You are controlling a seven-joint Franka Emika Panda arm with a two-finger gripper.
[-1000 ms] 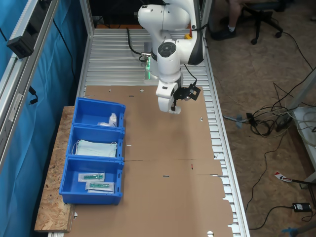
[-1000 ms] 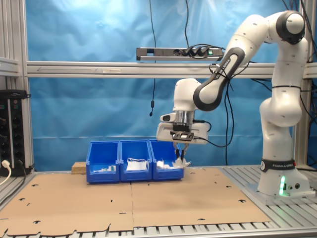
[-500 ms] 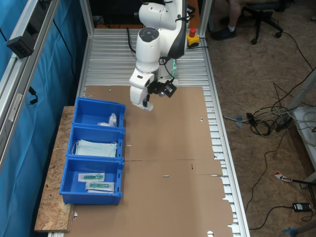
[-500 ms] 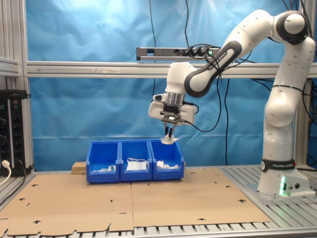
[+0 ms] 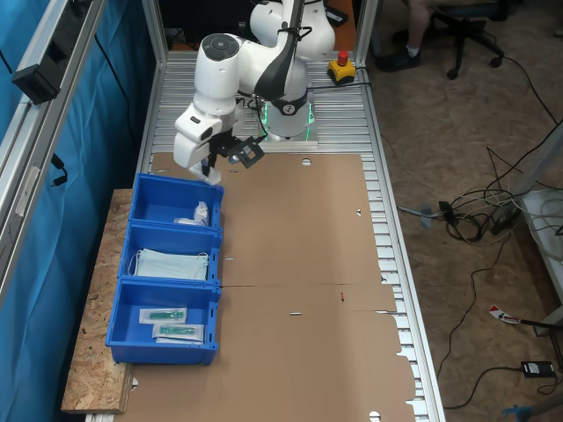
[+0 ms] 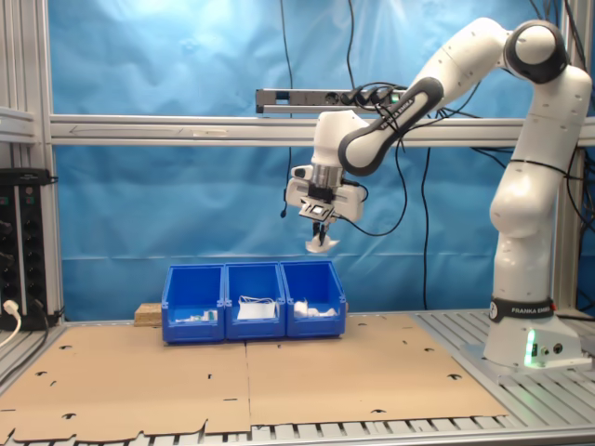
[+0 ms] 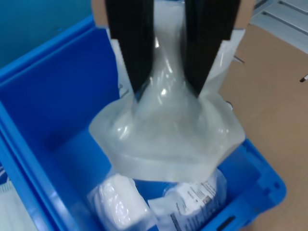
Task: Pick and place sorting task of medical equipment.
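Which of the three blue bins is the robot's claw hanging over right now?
The end bin nearest the robot's base, holding white packets; the gripper hangs above it with a packet.

bright, even indoor light | soft faint shadows | both exterior views sharp | wrist view blurred up close, glare on clear packet (image 7: 168, 139) wrap

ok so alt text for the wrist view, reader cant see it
The gripper, shut on a crinkled clear-white packet, holds it above an open blue bin. Two more white packets lie in the bin below it, and brown cardboard shows beside the bin.
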